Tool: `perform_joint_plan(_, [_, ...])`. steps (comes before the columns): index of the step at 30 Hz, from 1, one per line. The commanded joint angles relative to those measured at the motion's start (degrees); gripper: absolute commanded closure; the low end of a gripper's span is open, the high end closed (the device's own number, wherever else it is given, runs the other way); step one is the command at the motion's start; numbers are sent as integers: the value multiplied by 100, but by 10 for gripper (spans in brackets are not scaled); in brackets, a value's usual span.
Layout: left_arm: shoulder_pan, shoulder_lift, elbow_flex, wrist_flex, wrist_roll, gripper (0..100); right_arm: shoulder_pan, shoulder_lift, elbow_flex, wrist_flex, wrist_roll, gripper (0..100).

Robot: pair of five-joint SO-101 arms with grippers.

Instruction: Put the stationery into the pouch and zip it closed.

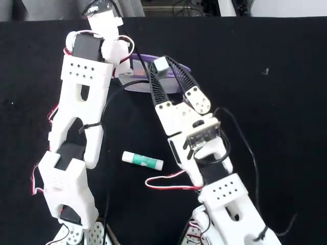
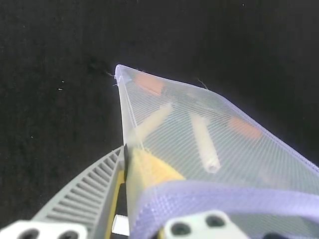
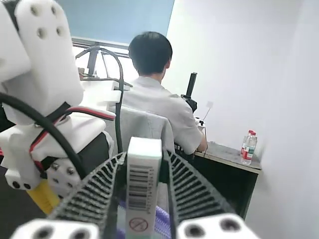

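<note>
The mesh pouch (image 1: 139, 60) with a purple zip edge is held up at the back of the table. My left gripper (image 2: 128, 164) is shut on the pouch (image 2: 209, 129) at its zip edge, and several white and orange pieces show through the mesh. My right gripper (image 1: 162, 64) hangs right over the pouch mouth, shut on a white barcode-labelled block (image 3: 142, 189); the same gripper (image 3: 144, 155) has the purple pouch edge (image 3: 160, 219) just beneath it. A white and green glue stick (image 1: 143, 160) lies on the table between the two arms.
The black tabletop (image 1: 276, 92) spreads to the right of the arms. Red and white cables (image 1: 163, 181) loop near the right arm's base. The left arm's white body (image 3: 35, 79) stands close beside the right gripper.
</note>
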Motion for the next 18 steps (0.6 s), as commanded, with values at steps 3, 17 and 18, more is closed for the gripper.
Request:
perform_joint_plan(3, [13,-396,-66,9,62,971,53,1086,-4,-730,-18,988])
perform_joint_plan(17, [-435,-404,-110,-9,62,971,88,1578,198,-985,18,988])
perform_joint_plan(18, [-462,-404,-110,-9,62,971,70,1490,251,-985,18,988])
